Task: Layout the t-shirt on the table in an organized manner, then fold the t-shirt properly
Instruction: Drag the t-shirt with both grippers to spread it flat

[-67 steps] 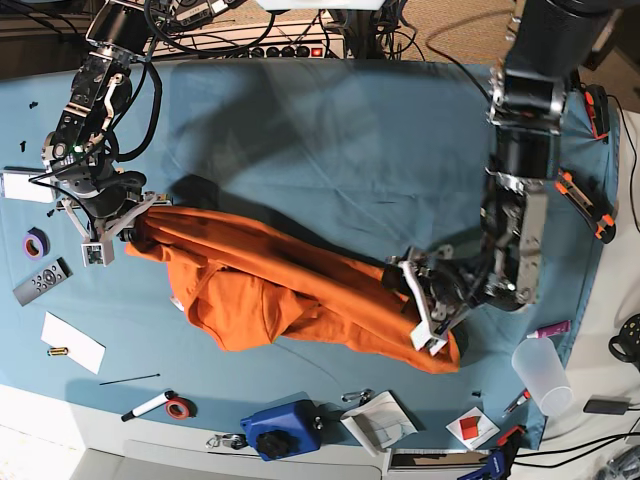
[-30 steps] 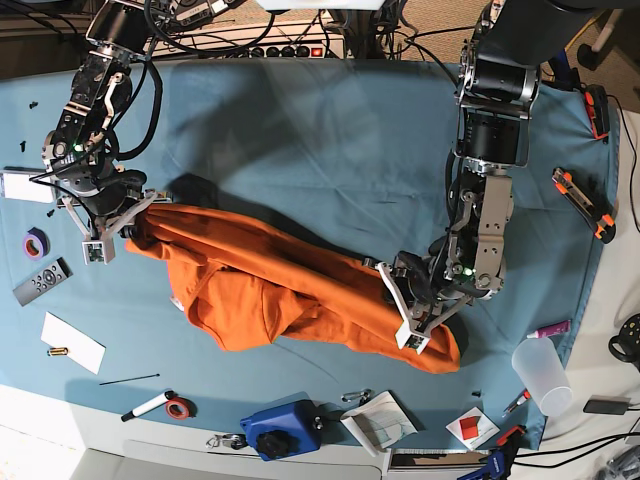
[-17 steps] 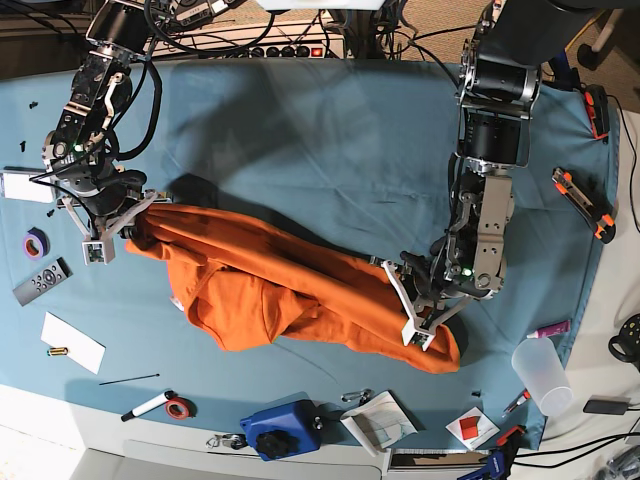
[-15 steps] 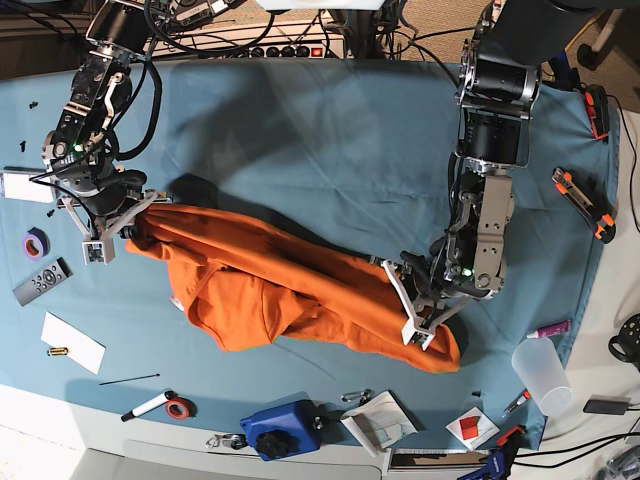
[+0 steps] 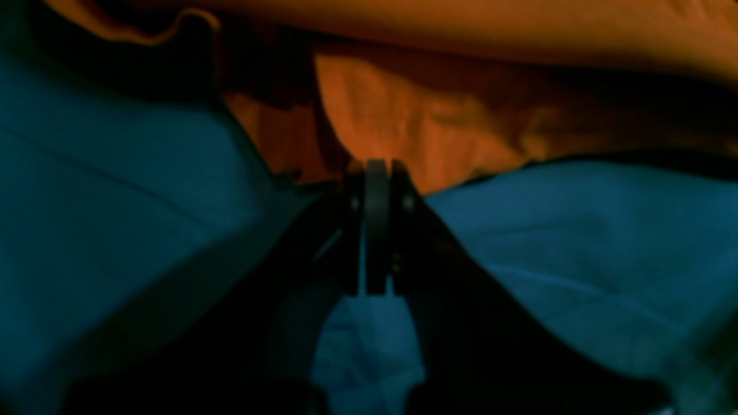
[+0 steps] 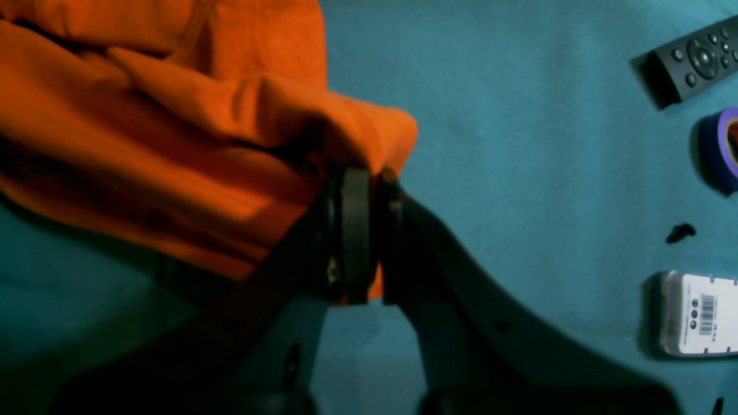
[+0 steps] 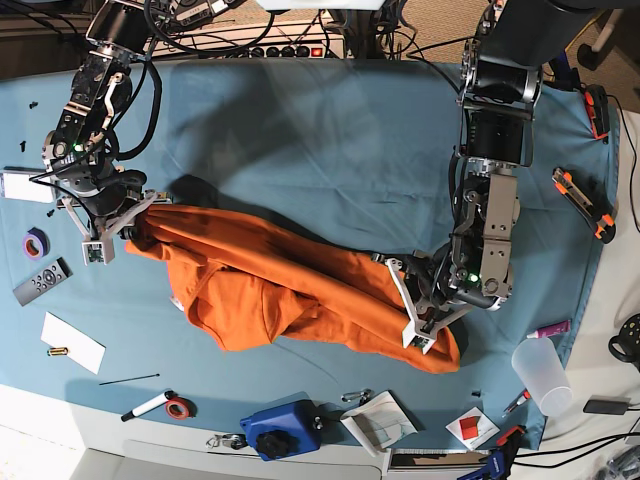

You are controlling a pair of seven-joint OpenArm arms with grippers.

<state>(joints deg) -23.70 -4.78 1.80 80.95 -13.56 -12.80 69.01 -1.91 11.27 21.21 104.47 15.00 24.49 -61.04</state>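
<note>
Orange t-shirt (image 7: 290, 295), bunched and stretched diagonally across the table (image 7: 330, 150), pinched at opposite ends by my left gripper (image 7: 420, 310) and right gripper (image 7: 110, 232).

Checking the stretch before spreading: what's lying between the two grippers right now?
In the base view only the t-shirt spans from the right gripper to the left gripper, bunched on the table.

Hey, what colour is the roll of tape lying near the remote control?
The roll of tape is purple, clearest in the right wrist view, beside the black remote control.
</note>
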